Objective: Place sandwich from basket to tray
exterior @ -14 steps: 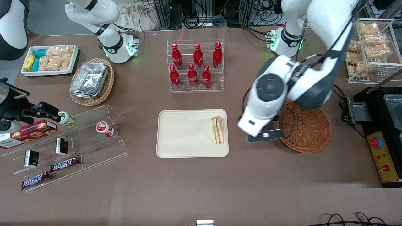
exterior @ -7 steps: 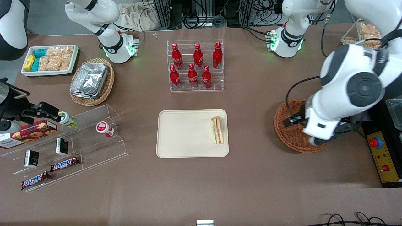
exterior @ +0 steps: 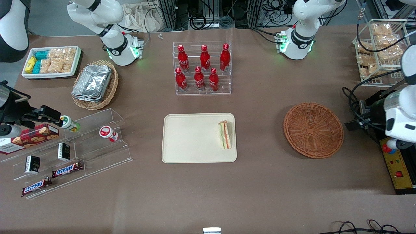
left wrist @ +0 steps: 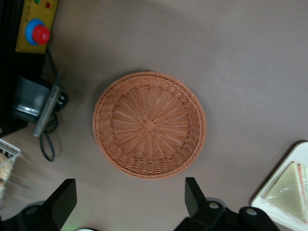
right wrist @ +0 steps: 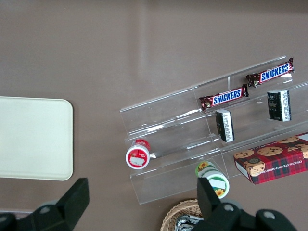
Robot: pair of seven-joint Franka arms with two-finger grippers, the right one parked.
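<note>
- One sandwich (exterior: 225,135) lies on the tray (exterior: 191,139), close to the tray's rim at the side toward the basket (exterior: 313,130).
- There is one tray on the table (exterior: 260,188), and the sandwich is the only thing on it.
- One round reddish-brown basket sits on the table beside the tray, apart from it, toward the working arm's end; nothing is in it.
- The claw (left wrist: 130,204) hangs above the table, higher than the basket and off the basket toward the working arm's end; its two fingers (left wrist: 193,197) stand wide apart and grasp nothing.
- Six red bottles (exterior: 201,68) stand in a clear rack, farther from the front camera than the tray: three in each of two rows.
- One paler oval basket (exterior: 95,85) with foil containers sits toward the parked arm's end, seen from the tray.
- Two Snickers bars (exterior: 66,169) lie on the clear stepped stand, toward the parked arm's end from the tray.
</note>
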